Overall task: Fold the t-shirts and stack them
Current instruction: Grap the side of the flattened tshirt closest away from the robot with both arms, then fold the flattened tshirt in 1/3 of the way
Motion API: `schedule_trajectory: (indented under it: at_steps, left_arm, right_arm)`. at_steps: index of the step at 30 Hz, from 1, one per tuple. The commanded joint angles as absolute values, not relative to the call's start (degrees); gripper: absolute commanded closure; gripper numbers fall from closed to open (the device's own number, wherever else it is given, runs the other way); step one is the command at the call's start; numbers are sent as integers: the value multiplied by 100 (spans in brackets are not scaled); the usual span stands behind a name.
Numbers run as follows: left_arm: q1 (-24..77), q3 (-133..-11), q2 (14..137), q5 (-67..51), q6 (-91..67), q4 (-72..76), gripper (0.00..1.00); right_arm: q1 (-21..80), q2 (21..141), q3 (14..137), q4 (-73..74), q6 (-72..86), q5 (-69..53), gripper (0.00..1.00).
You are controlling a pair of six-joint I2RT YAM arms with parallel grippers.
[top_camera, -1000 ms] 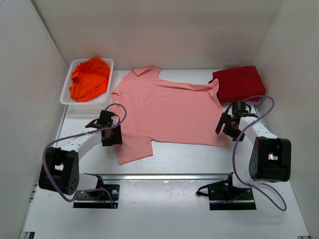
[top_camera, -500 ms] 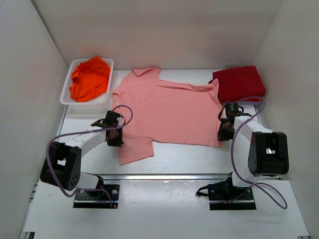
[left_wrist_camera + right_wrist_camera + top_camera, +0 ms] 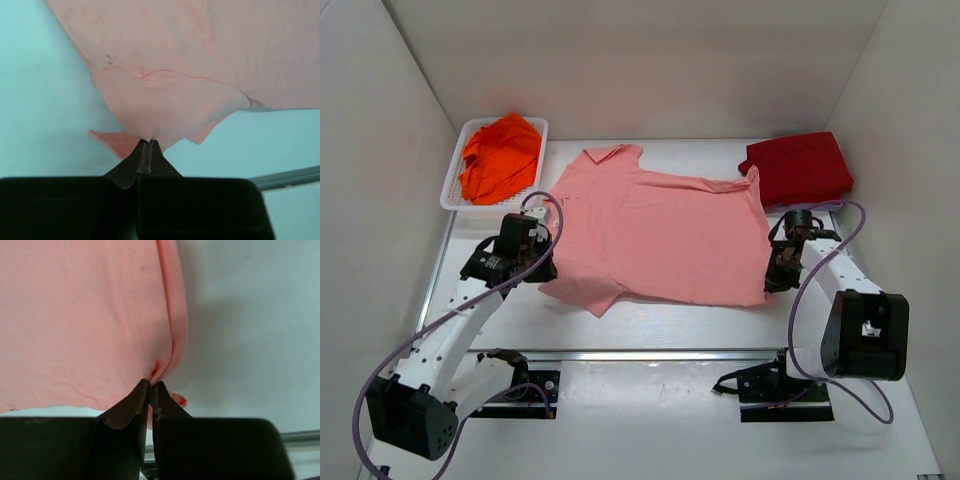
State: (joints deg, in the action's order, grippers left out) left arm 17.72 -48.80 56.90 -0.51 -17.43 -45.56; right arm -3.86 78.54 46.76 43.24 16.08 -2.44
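The salmon-pink t-shirt [image 3: 660, 235] lies spread across the middle of the table, collar at the far left. My left gripper [image 3: 542, 268] is shut on its near left edge; in the left wrist view the cloth [image 3: 165, 107] bunches up right at the pinched tips [image 3: 148, 141]. My right gripper [image 3: 772, 280] is shut on the shirt's near right corner, and the hem [image 3: 150, 340] folds into its closed tips [image 3: 151, 383]. A folded dark red t-shirt [image 3: 800, 167] rests at the back right. The bright orange t-shirt [image 3: 500, 155] is crumpled in the basket.
A white slotted basket [image 3: 455, 195] stands at the back left against the left wall. White walls close in the table on three sides. A metal rail [image 3: 650, 355] runs across the near side, with both arm bases in front of it.
Both grippers have closed on the pink shirt's near edge. The left arm swung outward and lifted its side, so the left sleeve now folds under and the shirt has shifted slightly.
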Motion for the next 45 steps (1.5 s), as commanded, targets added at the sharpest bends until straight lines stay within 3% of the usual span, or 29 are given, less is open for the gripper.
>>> schedule_trajectory:
  at_steps: [1,7,12,21,32,33,34,36,38,40,43,45]
  left_arm:
    - [1749,-4808,5319,-211,-1758,-5124,100]
    - [1529,-4781,4747,-193,-1688,-5361,100]
    - [1371,-4939,4948,-123,-1643,-5081,100]
    - [1143,-5755,6485,-114,-1415,-4386,100]
    - [985,-6785,8444,-61,-1283,-3903,100]
    - [950,-6846,8655,-88,-1301,-3807,100]
    - [941,-6925,8736,-53,-1318,-3684,100]
    - [923,-7040,9130,-79,-1327,-3578,100]
    - [932,-7224,9350,-114,-1345,-3507,100]
    - [967,-7347,9535,-141,-1345,-3507,100]
    - [993,-7322,9607,-149,-1336,-3420,100]
    - [949,-7269,9615,-176,-1354,-3402,100]
  right_arm:
    - [-509,7498,4685,4825,1310,-272,100]
    - [-598,6900,4939,5229,1257,-360,100]
    - [-931,7013,5062,5256,1055,-536,100]
    - [-985,8164,5668,5124,1002,-756,100]
    - [-1028,10264,7433,5229,976,-1081,100]
    - [-1037,10457,7566,5282,1010,-1003,97]
    - [-1028,10502,7750,5247,1080,-941,72]
    - [-1020,10538,7901,5089,1142,-906,45]
    - [-950,10486,7963,4905,1186,-713,26]
    - [-914,10415,7911,4817,1143,-563,25]
    - [-879,10318,7673,4763,1177,-589,42]
    - [-853,10275,7515,4702,1169,-729,47]
